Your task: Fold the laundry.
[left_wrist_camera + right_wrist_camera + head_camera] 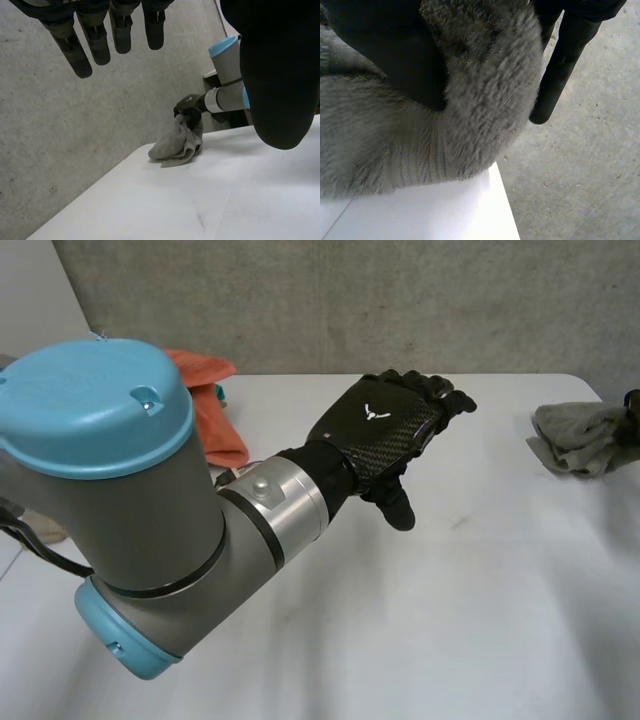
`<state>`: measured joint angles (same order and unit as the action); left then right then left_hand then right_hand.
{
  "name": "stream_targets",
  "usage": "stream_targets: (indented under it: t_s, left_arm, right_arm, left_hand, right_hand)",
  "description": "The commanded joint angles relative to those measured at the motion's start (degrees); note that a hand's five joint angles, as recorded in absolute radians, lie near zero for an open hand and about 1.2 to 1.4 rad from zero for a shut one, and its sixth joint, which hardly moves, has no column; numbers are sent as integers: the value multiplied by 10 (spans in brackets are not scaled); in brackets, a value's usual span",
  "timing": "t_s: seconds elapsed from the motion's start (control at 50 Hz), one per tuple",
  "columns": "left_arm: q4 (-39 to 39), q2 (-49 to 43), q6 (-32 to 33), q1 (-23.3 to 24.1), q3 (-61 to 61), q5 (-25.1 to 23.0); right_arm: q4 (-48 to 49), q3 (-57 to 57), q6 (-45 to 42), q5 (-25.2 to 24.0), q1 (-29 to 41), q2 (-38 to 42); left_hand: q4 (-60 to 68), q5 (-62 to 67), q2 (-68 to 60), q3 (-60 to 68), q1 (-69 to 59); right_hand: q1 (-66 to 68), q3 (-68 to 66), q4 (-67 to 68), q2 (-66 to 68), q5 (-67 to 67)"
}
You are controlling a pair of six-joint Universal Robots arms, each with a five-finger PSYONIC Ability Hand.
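Hovering with the left hand (385, 428) at the centre of the frame, above the bare white table (480, 620), well apart from any cloth. Spreading its fingers (97, 42) straight and wide of the thumb in the left wrist view, gripping nothing. Over at the right edge of the frame now, clamping the grey towel (578, 437) with the right hand (188, 111), sitting on top of the bunched heap. Pressing the thumb (400, 60) into the pile from one side in the right wrist view, setting a straight finger (565, 70) just beside the towel on the other, bunching a thick fold of it between thumb and fingers. Resting the lower part of the towel on the table's corner, right at the edge, in front of the concrete wall (580, 175). Spotting an orange cloth (205, 400) lying at the upper left of the frame, behind the left arm (130, 500).
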<state>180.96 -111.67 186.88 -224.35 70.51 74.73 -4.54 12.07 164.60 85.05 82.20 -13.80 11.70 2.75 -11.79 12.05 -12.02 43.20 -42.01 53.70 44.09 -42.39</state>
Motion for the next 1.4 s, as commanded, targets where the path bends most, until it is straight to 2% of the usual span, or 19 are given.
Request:
stream_targets:
  t_s: [0.02, 0.18, 0.26, 0.32, 0.34, 0.5, 0.6, 0.68, 0.7, 0.76, 0.78, 0.86, 0.96, 1.08, 1.16, 1.18, 1.22, 1.3, 1.4]
  left_arm:
    - [-1, -12, 1, 1, -8, 2]
    - [-3, -23, 2, 1, -15, 1]
    - [-3, -25, 2, 3, -14, 1]
    - [-3, -27, 2, 3, -15, 2]
    - [-3, -28, 2, 3, -15, 2]
    - [-1, -29, 1, -3, -19, 7]
    - [1, -27, 1, -21, -27, 11]
    - [12, -27, 2, -78, -39, 40]
    - [22, -28, 5, -106, -45, 61]
    - [47, -44, 26, -169, -56, 90]
    - [61, -65, 50, -206, -66, 92]
    - [81, -126, 148, -293, -98, 91]
    - [93, -229, 290, -353, -174, 86]
    - [94, -333, 323, -380, -279, 46]
    - [89, -384, 329, -391, -339, 36]
    - [89, -388, 326, -391, -350, 38]
    - [88, -384, 322, -389, -351, 40]
    - [91, -339, 293, -367, -326, 50]
    - [94, -227, 157, -308, -247, 57]
  right_arm:
    - [1, 6, -62, 27, 2, 3]
    - [14, 46, -130, 85, 2, -8]
    - [50, 130, -129, 91, 4, -78]
    - [116, 232, -132, 91, 7, -156]
    - [168, 305, -133, 91, 7, -213]
    - [340, 530, -127, 81, 27, -391]
    - [393, 643, -125, 28, 79, -454]
    - [401, 736, -124, -91, 112, -496]
    - [400, 773, -126, -145, 127, -524]
    - [392, 836, -132, -232, 152, -575]
    - [380, 863, -133, -261, 161, -593]
    - [325, 904, -133, -268, 169, -618]
    - [240, 923, -155, -265, 176, -613]
    - [213, 942, -200, -265, 171, -613]
    - [211, 952, -206, -263, 169, -613]
    - [211, 956, -206, -263, 169, -613]
    - [211, 959, -206, -263, 169, -613]
    - [212, 964, -205, -263, 168, -613]
    - [212, 959, -202, -256, 163, -616]
  left_hand:
    - [-3, -14, 4, -7, 6]
    - [-3, -14, 4, -7, 6]
    - [-3, -14, 4, -7, 6]
    - [-3, -14, 4, -7, 6]
    - [-3, -14, 4, -7, 6]
    - [0, -10, 1, -3, 3]
    - [2, -9, -1, -2, 1]
    - [4, -7, -3, 0, 0]
    - [4, -7, -3, 0, 0]
    - [2, -8, -1, -2, 1]
    - [2, -8, -1, -2, 1]
    - [-3, -14, 4, -7, 6]
    - [2, -9, -1, -2, 1]
    - [27, 17, -26, 24, -24]
    - [188, 178, -187, 185, -185]
    - [415, 405, -414, 412, -412]
    - [682, 671, -681, 678, -679]
    - [683, 673, -682, 680, -680]
    - [683, 673, -682, 680, -680]
  right_hand:
    - [-332, 320, -437, -341, 424]
    - [-332, 320, -437, -341, 424]
    - [-332, 320, -437, -341, 424]
    - [-332, 320, -437, -341, 424]
    - [-332, 320, -437, -341, 424]
    - [-332, 320, -437, -341, 424]
    - [-332, 320, -437, -341, 424]
    - [-332, 320, -437, -341, 424]
    - [-332, 320, -437, -341, 424]
    - [-332, 320, -437, -341, 424]
    - [-332, 320, -437, -341, 424]
    - [-332, 320, -437, -341, 424]
    - [-332, 320, -437, -341, 424]
    - [-332, 320, -437, -341, 424]
    - [-332, 320, -437, -341, 424]
    - [-332, 320, -437, -341, 424]
    - [-332, 320, -437, -341, 424]
    - [-332, 320, -437, -341, 424]
    - [-332, 320, -437, -341, 424]
